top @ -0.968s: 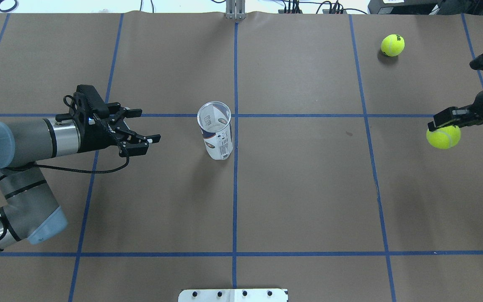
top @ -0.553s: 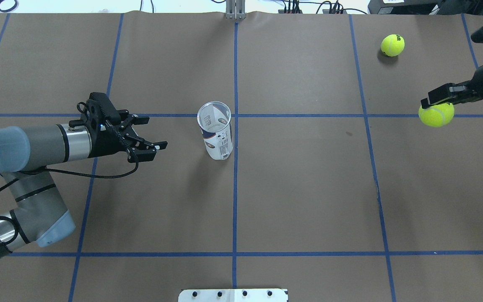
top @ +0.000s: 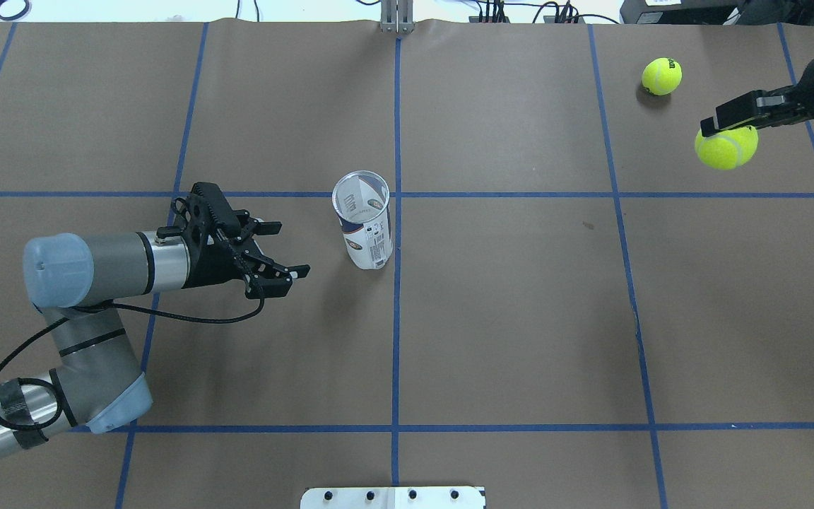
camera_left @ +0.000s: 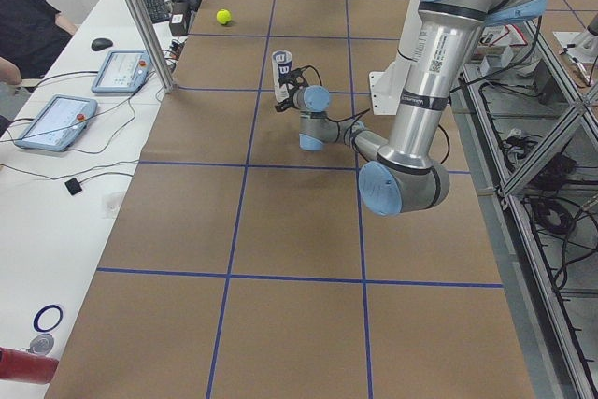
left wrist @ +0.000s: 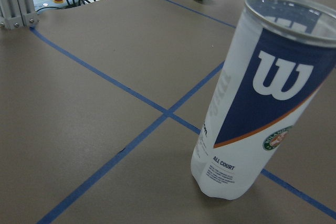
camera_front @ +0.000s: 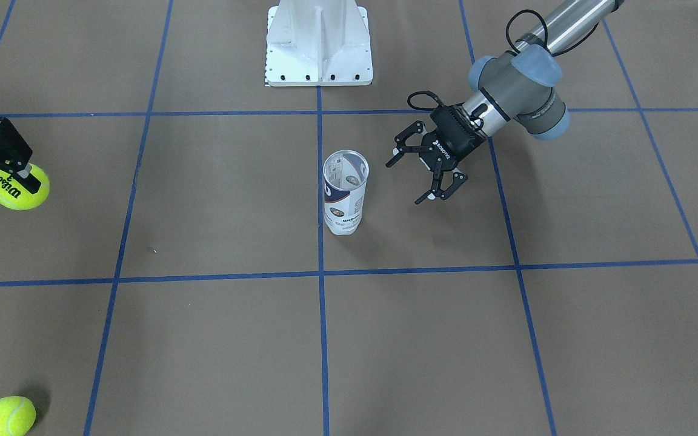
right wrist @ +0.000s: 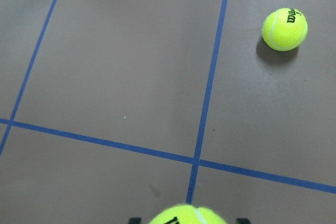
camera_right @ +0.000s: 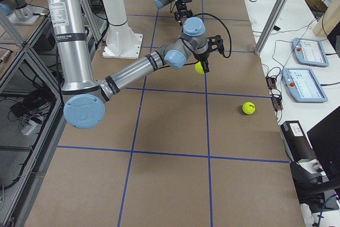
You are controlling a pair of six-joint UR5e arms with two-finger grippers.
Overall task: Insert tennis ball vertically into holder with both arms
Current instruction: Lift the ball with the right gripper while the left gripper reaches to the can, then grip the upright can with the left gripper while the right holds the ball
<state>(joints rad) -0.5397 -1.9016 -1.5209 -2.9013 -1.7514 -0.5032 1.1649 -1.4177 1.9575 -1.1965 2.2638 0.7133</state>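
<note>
Across brown table [top: 520, 318] — blue tape grid [top: 396, 353], upright holder [top: 366, 230]

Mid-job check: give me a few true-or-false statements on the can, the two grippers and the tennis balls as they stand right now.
1. The clear plastic cylindrical can with the white and navy label stands upright, mouth open. True.
2. The left gripper is shut on the can. False: it is open, beside the can and apart from it.
3. The right gripper holds a yellow tennis ball. True.
4. A ball already sits in the can. False: none shows inside; the second yellow tennis ball lies on the brown table, far from the can.
</note>
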